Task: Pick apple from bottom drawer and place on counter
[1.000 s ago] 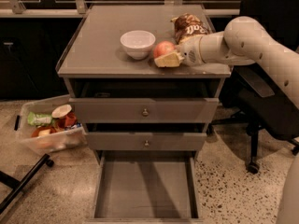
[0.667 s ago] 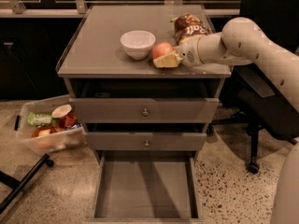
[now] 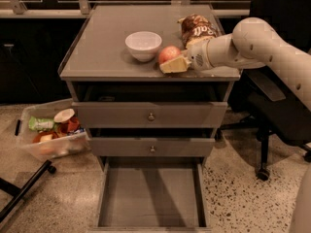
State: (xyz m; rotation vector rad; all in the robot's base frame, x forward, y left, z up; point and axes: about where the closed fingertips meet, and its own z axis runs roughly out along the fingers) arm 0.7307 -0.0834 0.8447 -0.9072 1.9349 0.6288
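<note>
— Where are we finding the small round reddish-pink apple (image 3: 167, 54)?

— We are finding it up on the flat matte grey table (image 3: 107, 47) with the clear rim, seemingly resting near the front edge. It is sitting just beside the white round bowl (image 3: 143, 45), at the bowl's 4 o'clock. The brown-and-yellow chip bag (image 3: 199, 29) is lying at the apple's 1 o'clock.

— And what is the pale yellowish pincer (image 3: 174, 64) doing?

— It is touching the apple at about its 5 o'clock, with the cream-coloured arm (image 3: 262, 42) reaching in from 3 o'clock. We are not able to tell whether it is clenched on the fruit or released.

— Why are we choosing that spot?

— We are judging that it is the bare patch between bowl and bag, so the apple is going down without knocking either. The wide grey metal bottom drawer (image 3: 150, 198) is hanging open at the table's 6 o'clock, showing only its flat floor, so the placing looks nearly done.

— What are we watching for?

— The apple is round and close to the edge, so we are expecting a gentle release and a withdrawal towards 3 o'clock.
</note>
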